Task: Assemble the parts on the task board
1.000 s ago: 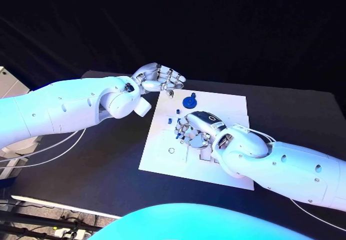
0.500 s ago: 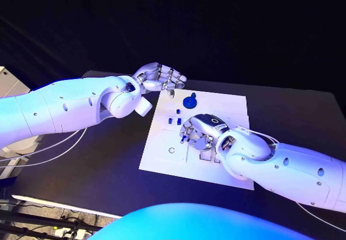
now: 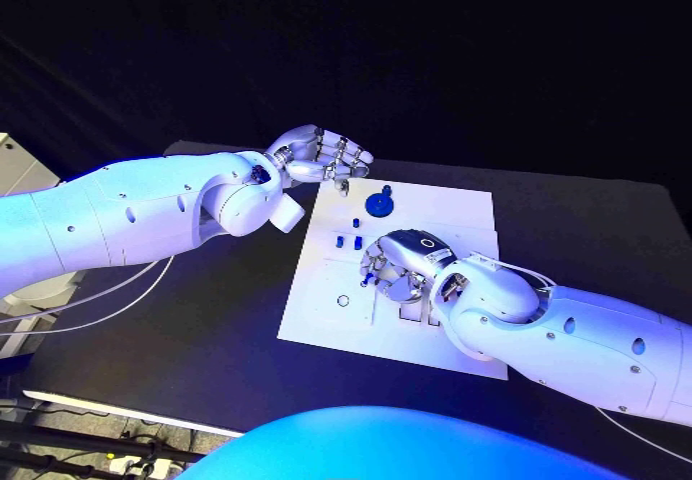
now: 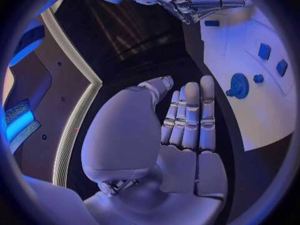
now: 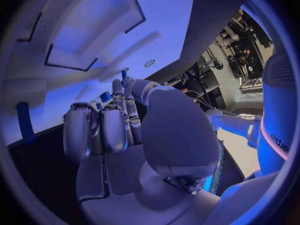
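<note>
The white task board [image 3: 450, 214] lies mid-table. My right hand [image 3: 400, 260] hovers low over its middle, fingers curled down, and pinches a small blue part [image 3: 374, 270] between thumb and fingertip; the right wrist view shows that blue part [image 5: 124, 74] at the tips. At the board's far edge lie a round blue part [image 3: 379, 204] and a small blue peg [image 3: 387, 189]. Small blue blocks [image 3: 349, 241] sit just past the right hand. My left hand [image 3: 320, 155] hangs off the board's far left corner, fingers together and curled, holding nothing. The left wrist view shows the round part [image 4: 239, 85].
Rectangular recesses [image 5: 69, 55] and a round hole [image 3: 343, 300] are cut into the board. A thin blue bar [image 5: 24, 122] lies on the board beside my right hand. Black tabletop [image 3: 216, 310] surrounds the board, and cables [image 3: 87, 300] hang at the left edge.
My right hand has shifted slightly toward the board's far side, with its fingers still closed on the small blue part. The left hand has stayed where it was.
</note>
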`<state>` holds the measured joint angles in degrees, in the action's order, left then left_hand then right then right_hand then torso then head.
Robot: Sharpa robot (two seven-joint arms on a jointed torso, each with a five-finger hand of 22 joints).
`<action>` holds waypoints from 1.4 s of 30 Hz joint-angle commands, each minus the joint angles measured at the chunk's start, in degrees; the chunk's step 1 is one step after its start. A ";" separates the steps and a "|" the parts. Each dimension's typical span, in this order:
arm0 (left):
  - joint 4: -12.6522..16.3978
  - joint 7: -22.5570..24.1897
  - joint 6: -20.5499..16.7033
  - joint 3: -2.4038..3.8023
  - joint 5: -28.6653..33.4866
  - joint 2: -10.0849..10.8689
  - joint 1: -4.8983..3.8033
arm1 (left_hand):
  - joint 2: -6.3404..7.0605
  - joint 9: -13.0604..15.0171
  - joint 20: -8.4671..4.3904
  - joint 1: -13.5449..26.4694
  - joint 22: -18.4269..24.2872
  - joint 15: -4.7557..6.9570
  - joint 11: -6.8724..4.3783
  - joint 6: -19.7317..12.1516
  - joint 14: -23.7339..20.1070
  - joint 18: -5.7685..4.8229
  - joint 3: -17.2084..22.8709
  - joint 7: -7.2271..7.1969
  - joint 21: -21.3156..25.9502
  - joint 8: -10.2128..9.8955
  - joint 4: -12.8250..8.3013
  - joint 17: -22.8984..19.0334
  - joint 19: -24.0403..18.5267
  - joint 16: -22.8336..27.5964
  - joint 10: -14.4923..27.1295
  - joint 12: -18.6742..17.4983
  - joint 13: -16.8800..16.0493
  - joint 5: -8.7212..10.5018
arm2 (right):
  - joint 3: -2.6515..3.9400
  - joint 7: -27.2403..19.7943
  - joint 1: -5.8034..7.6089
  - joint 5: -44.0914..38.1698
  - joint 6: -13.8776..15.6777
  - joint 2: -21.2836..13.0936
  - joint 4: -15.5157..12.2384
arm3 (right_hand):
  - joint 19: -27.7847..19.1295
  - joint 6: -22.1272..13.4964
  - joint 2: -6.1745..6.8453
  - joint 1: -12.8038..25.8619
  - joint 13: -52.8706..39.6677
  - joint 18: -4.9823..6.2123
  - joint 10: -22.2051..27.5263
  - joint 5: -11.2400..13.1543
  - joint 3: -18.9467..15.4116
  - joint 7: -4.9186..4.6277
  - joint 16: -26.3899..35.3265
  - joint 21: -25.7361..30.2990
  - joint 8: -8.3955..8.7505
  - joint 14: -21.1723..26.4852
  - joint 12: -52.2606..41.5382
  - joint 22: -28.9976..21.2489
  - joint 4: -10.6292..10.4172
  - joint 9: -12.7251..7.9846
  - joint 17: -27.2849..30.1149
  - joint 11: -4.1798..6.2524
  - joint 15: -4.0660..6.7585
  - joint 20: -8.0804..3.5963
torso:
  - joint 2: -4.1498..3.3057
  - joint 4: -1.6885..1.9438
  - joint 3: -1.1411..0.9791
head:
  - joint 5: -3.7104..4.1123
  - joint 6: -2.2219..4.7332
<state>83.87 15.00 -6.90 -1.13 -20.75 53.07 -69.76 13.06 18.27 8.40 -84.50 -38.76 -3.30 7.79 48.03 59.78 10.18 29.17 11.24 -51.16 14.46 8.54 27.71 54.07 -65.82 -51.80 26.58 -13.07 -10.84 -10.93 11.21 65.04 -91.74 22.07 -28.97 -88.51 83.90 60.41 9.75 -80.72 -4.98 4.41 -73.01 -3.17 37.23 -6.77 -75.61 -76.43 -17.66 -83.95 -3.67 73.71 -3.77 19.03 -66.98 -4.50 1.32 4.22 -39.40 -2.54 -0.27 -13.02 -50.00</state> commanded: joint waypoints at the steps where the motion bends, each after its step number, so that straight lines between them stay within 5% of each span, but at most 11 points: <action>1: 0.09 0.50 0.77 0.05 0.42 -0.09 -0.07 | 0.24 -0.04 0.24 0.24 0.09 -0.03 -0.02 0.05 -0.41 0.38 -0.31 0.33 0.33 0.13 -0.02 -0.06 -0.05 0.22 0.24 0.15 0.05 -0.10 | -0.09 0.33 -0.28 -1.10 -1.33 0.20 0.05 | 0.31 0.25 -0.45 -0.12 -0.02 -0.75 -2.01 -0.22 -0.03 -0.05 -0.18 -0.18 -0.24 -2.17 -0.16 0.05 0.21 -0.04 -0.05 1.66 0.49 -0.27 | -0.01 0.05 0.03 | 0.03 0.00; 25: 0.08 0.01 1.21 0.05 0.42 0.02 -0.07 | 0.17 -0.05 0.27 0.36 0.14 -0.07 0.01 0.07 -0.45 0.37 -0.36 0.35 0.40 0.21 0.03 -0.04 -0.08 0.25 0.37 0.17 0.09 -0.10 | -0.15 2.19 -0.57 -2.19 -3.95 0.74 0.36 | 0.18 0.09 -0.32 0.65 -0.02 -0.68 -1.90 -0.19 0.03 -0.10 -0.16 0.07 -0.32 -2.10 -0.05 -0.20 0.61 0.29 0.15 1.58 0.43 -0.24 | -0.03 -0.02 0.02 | -0.16 0.00; 42: 0.10 -0.21 1.41 0.05 0.41 0.07 -0.08 | 0.16 -0.04 0.28 0.38 0.16 -0.08 0.02 0.08 -0.48 0.37 -0.37 0.34 0.43 0.25 0.03 -0.04 -0.09 0.26 0.46 0.16 0.12 -0.11 | -0.62 3.52 -0.57 -3.13 -3.84 1.88 0.98 | -1.15 -3.20 3.35 6.00 0.63 -0.07 2.76 -0.18 -1.30 -0.92 0.68 2.89 1.98 -1.43 0.22 -2.89 0.44 0.43 2.10 0.32 -0.59 0.60 | 0.02 -0.04 0.04 | -0.13 0.00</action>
<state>83.87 14.64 -6.48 -1.13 -20.72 53.19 -69.76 13.06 18.27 8.40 -84.50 -38.65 -3.30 7.79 48.03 59.78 10.18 29.17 11.24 -50.96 14.46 8.54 27.72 54.07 -65.82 -51.81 26.58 -13.03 -10.84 -11.33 13.89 64.71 -94.09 19.59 -27.10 -87.68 83.18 57.50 12.92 -74.81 -4.67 4.41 -70.75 -3.68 36.19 -7.78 -75.18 -73.68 -15.81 -84.14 -3.68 70.94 -3.40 19.49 -64.90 -3.96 1.13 4.94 -39.43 -2.54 -0.23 -13.10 -50.00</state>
